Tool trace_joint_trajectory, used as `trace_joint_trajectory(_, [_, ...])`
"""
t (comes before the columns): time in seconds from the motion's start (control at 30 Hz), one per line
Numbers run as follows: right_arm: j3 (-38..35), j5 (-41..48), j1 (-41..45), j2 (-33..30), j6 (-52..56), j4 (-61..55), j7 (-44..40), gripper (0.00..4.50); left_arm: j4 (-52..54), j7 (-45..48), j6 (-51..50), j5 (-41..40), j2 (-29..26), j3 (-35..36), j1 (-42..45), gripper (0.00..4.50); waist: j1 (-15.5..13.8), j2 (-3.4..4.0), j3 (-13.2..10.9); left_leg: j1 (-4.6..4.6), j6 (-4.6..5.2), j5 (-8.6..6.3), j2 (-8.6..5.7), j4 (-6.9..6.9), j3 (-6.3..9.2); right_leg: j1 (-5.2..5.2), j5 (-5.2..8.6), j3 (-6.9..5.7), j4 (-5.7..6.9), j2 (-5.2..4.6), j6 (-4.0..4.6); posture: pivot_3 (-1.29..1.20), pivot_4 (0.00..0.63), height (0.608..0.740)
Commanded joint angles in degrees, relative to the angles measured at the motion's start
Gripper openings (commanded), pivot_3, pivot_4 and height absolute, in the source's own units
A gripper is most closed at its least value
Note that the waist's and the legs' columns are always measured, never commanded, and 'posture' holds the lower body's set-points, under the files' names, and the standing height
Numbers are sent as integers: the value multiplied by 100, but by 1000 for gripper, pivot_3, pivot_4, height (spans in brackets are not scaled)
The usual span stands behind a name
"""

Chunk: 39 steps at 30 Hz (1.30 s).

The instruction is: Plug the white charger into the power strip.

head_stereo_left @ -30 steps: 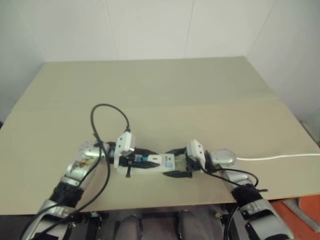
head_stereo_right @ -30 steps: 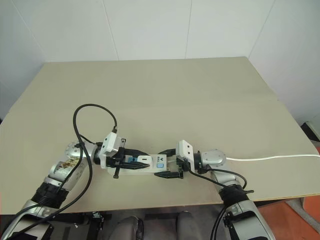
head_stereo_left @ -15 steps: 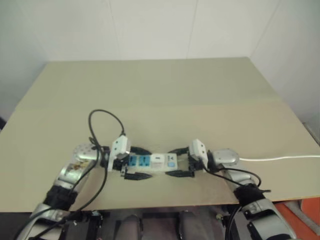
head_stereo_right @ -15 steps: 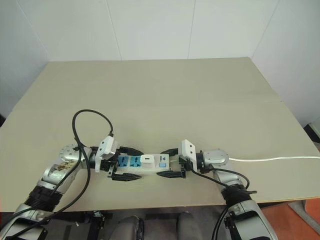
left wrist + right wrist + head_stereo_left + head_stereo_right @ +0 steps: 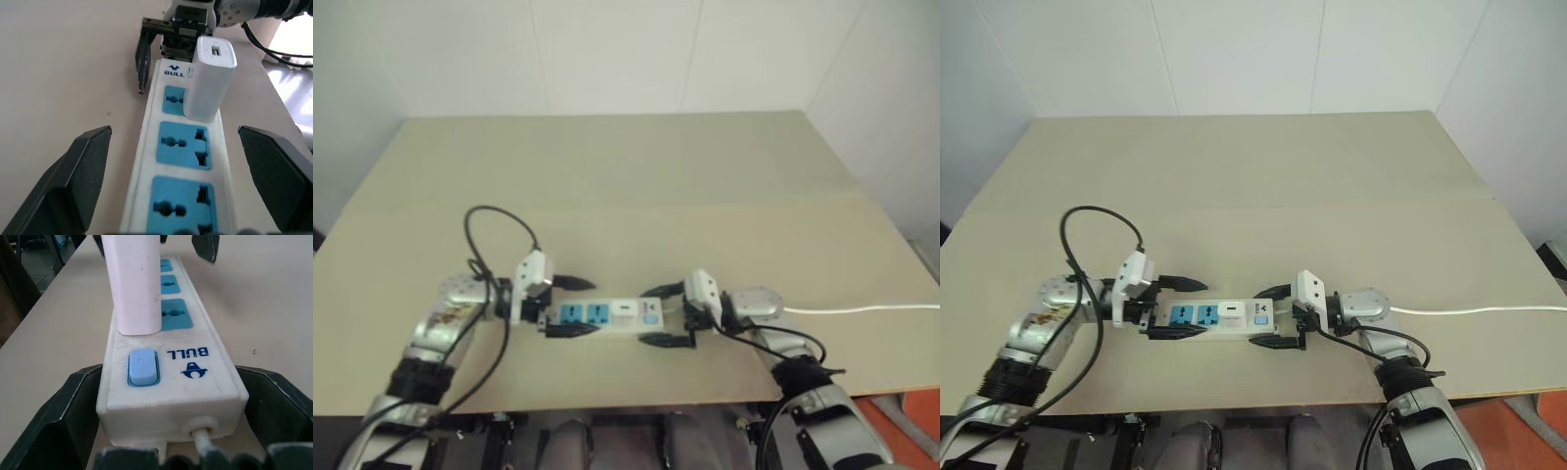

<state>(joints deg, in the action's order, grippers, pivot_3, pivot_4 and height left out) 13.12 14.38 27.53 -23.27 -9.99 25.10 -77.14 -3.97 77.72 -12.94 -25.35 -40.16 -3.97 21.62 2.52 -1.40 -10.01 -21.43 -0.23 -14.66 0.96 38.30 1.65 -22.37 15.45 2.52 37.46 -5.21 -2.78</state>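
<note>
The white charger (image 5: 210,78) stands upright in the power strip's (image 5: 1209,317) socket nearest the blue switch (image 5: 143,366). My left gripper (image 5: 1173,308) is spread apart at the strip's far end; my right gripper (image 5: 1271,316) brackets the switch end, fingers apart.

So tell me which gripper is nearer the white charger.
Right. The right gripper straddles the power strip's switch end beside the white charger; the left gripper is two sockets away.

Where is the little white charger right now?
The white charger stands plugged into the power strip, in the socket nearest the switch end, between the open left gripper and right gripper.
</note>
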Motion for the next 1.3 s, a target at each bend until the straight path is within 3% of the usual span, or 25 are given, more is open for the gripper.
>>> trace_joint_trajectory(0.03, [-288,189,135,-188,13,-120,-134,4477,405,149,-40,-346,-228,440,0,4500,-8,1,-1,-4,0,0,0,0,0,-1,0,-2,-6,-1,0,0,150,740])
trace_joint_trajectory(0.4, [-1320,626,-289,-1601,430,-1179,-161,4477,296,512,48,-451,-933,1028,-87,4500,-49,2,-4,-93,5,-3,-1,-4,0,-77,0,-12,-29,-6,-1,0,150,740])
trace_joint_trajectory(0.7, [-2487,1175,-1494,-2572,956,-2201,41,4477,465,677,95,-498,-1711,1786,-941,4500,-34,3,-6,-91,11,-7,1,-13,-9,-78,0,-9,-36,-6,-2,0,150,740])
trace_joint_trajectory(0.9, [-2819,1310,-1833,-2752,1145,-2484,167,4477,732,474,-4,-593,-1709,2081,-1236,4500,-44,3,-6,-85,11,-6,1,-13,-11,-69,0,-9,-33,-7,-1,0,150,740])
trace_joint_trajectory(1.3, [-2758,1265,-1791,-2866,1386,-2582,228,4477,1128,91,-170,-786,-1575,2114,-1403,4500,-46,3,-6,-85,11,-6,1,-12,-12,-70,0,-8,-31,-7,-1,0,150,740])
